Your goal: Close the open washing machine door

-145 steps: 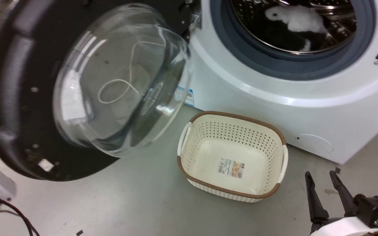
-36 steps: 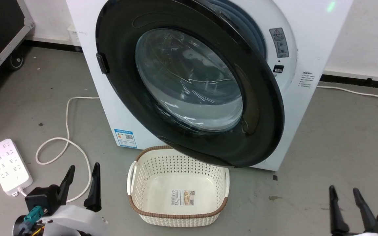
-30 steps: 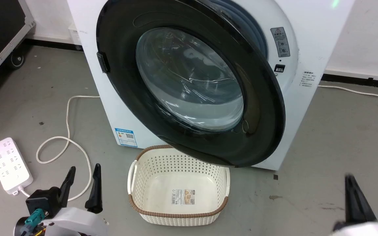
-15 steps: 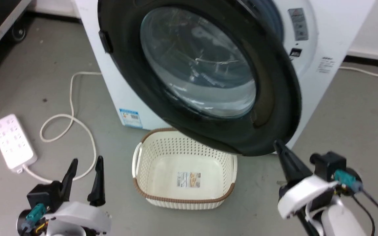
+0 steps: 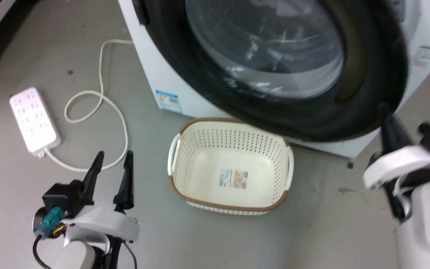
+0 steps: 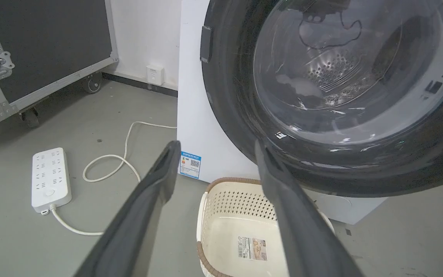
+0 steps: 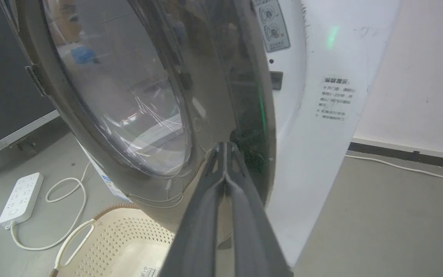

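- Since a few seconds back the washing machine door point(image 5: 274, 56) has swung from wide open to nearly against the washing machine point(image 5: 151, 74). The right gripper point(image 5: 385, 109), fingers apart a second ago, has pinched them together. Head camera shifted too.
- Far left on the floor point(image 5: 200, 239): a white power strip point(image 5: 34, 119), its pale cable point(image 5: 99, 99) looping toward the floor's back edge beside the machine.
- Next along, the left gripper point(image 5: 113, 155) hovers over bare floor, fingers spread wide, holding and touching nothing.
- Middle: a cream basket point(image 5: 207, 149) on the floor right at the machine's front, partly tucked under the door's lower rim.
- Above it the door is ajar. Its hinge point(image 6: 206, 42) side is on the left and its free edge on the right stands a little off the white front.
- Far right, the right gripper is fully closed with nothing between its fingers, tips up at the lower right of the black rim. Looks like contact, but the head view is blurry there, so can't say for sure.
- Right wrist view gives the side-on look: the gap behind the door's edge, plus the latch slot point(image 7: 276, 80) and a warning sticker point(image 7: 271, 25) on the front.
- Left wrist view gives the steel drum point(image 6: 333, 69) through the glass, plus a black wheeled case point(image 6: 40, 50) by the floor's back left edge.
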Motion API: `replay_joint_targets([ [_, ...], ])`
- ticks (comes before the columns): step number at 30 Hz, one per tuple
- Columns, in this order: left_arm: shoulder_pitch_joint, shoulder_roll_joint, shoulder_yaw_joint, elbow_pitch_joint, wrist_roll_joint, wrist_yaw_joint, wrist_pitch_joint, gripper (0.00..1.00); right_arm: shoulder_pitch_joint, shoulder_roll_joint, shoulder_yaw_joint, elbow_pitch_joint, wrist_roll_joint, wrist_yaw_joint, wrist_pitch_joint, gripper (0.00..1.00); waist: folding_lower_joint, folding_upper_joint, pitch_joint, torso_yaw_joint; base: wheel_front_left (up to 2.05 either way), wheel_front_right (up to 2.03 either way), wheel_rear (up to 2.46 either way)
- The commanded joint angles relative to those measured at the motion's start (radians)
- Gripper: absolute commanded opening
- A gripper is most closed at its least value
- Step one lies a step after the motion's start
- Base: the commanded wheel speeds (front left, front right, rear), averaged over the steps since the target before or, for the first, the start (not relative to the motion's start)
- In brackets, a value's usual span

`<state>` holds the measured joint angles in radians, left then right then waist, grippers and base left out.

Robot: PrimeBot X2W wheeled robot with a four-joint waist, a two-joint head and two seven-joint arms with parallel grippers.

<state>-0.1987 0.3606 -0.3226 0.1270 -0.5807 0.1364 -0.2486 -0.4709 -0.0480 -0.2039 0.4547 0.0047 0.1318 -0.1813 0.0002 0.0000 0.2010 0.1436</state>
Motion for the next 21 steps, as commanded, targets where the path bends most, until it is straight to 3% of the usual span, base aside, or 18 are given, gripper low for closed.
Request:
replay_joint_targets([
  [1, -0.022, -0.005, -0.005, 0.005, 0.01, -0.012, -0.009, 1.0, -0.048, -0.002, -0.03, 0.008, -0.021, -0.001, -0.001, 0.0, -0.0002, 0.0, 0.033, 0.022, 0.0, 0.0, 0.0],
  [12, -0.073, -0.018, 0.013, 0.025, 0.025, -0.044, -0.012, 1.0, -0.248, -0.002, -0.216, 0.019, -0.138, -0.001, 0.013, 0.0, -0.0002, 0.0, 0.116, 0.043, 0.0, 0.0, 0.0],
  [21, -0.077, -0.029, 0.041, 0.025, 0.041, -0.056, -0.013, 1.0, -0.34, -0.002, -0.29, 0.031, -0.186, -0.001, -0.014, 0.0, -0.0002, 0.0, 0.141, 0.037, 0.0, 0.0, 0.0],
])
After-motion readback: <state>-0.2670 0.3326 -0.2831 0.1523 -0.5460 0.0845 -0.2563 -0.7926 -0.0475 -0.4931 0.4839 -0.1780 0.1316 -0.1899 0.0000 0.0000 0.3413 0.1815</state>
